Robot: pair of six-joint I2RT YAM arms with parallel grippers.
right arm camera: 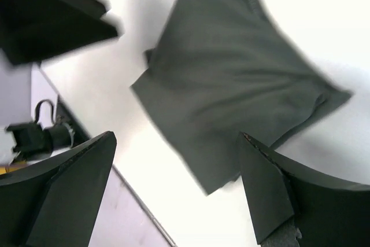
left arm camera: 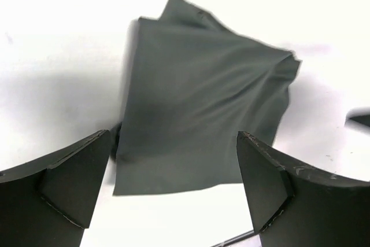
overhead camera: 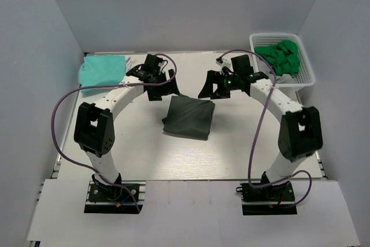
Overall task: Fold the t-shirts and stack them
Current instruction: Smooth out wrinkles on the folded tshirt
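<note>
T-shirt, dark grey-green (overhead camera: 188, 117), is lying folded at the middle of the table (overhead camera: 144, 154), slightly wrinkled. You are also seeing a mint-teal t-shirt (overhead camera: 102, 71) lying at the far left corner and bright green t-shirts (overhead camera: 283, 56) bunching in a white basket (overhead camera: 306, 79) at the far right. Your left end effector (overhead camera: 165, 92) is hanging over the dark shirt's far left edge, fingers spread apart, gripping nothing. Your right end effector (overhead camera: 212, 92) is hanging over its far right corner, fingers also spread, empty.
</note>
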